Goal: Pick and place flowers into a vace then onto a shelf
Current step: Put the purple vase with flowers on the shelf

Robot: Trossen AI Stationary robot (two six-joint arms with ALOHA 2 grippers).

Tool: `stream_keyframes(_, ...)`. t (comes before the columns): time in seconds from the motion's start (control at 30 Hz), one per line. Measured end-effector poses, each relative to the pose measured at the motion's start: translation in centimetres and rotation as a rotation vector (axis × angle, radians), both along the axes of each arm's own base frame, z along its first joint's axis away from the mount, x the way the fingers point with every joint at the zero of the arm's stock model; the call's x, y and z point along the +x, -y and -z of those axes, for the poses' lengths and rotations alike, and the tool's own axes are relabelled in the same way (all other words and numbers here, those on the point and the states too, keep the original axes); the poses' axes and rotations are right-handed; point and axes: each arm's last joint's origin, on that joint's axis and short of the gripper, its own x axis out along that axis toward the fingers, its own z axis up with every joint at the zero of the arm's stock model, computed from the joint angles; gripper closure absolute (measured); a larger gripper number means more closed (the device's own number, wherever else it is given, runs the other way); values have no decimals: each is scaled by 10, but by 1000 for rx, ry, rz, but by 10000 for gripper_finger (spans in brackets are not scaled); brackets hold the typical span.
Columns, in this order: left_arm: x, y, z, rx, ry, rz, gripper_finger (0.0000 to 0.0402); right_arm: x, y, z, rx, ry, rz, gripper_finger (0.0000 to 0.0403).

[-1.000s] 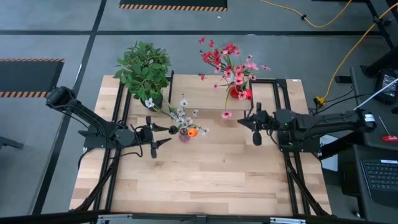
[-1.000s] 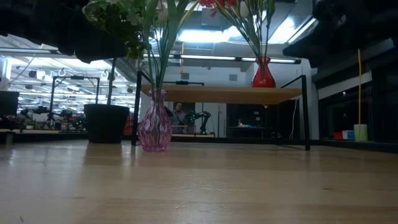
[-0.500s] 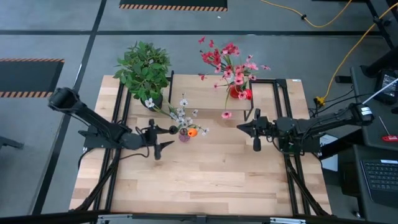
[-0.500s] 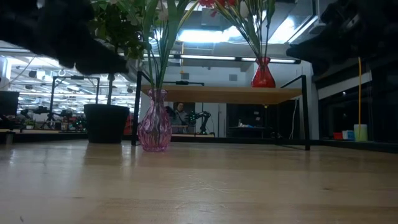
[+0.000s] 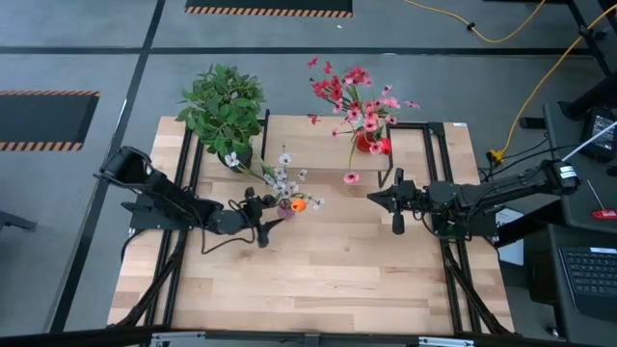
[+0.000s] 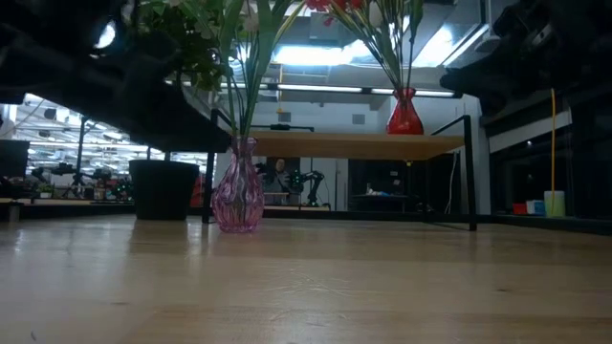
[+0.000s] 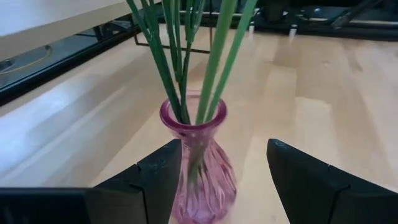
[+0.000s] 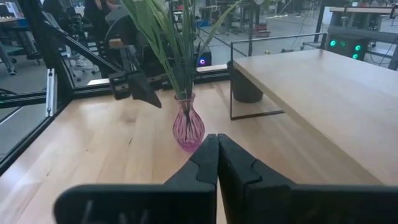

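Straddling the pink vase (image 7: 198,163), the left gripper (image 7: 224,180) stands with its fingers spread, one on each side of the vase body and not visibly touching the glass. The flowers (image 5: 285,179) are already in this vase, green stems rising from its neck; it sits on the counter (image 5: 318,280) just in front of the shelf (image 8: 323,93).

Judged step: flowers are loaded, so the grasp on the vase comes first, then the lift onto the shelf. Next move calls for closing squarely on the ribbed body below the neck, then raising it clear of the shelf edge before carrying it over the board.

The right gripper (image 5: 394,204) waits beside the vase on its other side, well apart, fingers pressed together.

Room for moving: the counter in front of the vase is bare. Behind the vase the shelf's front edge and black legs are close. A red vase (image 5: 369,143) of red and pink blooms occupies the shelf on the right gripper's side; a potted plant (image 5: 224,106) stands behind the pink vase on the left arm's side. Tall stems may brush either.
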Motion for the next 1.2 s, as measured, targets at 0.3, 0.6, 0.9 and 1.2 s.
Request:
stream_keyframes(0.3, 17, -12, 3, 3, -18, -64, 171, 0, 0, 0, 0, 0, 0, 396)
stream_keyframes(0.6, 19, -19, 2, -18, -11, -55, 171, 0, 0, 0, -3, -3, 0, 396)
stream_keyframes(0.9, 22, -28, 2, -48, -9, -30, 179, 0, 0, 0, -3, -2, 0, 396)
stream_keyframes(1.2, 23, -30, 2, -36, -22, -2, 256, 0, 0, 0, -19, -3, -2, 396)
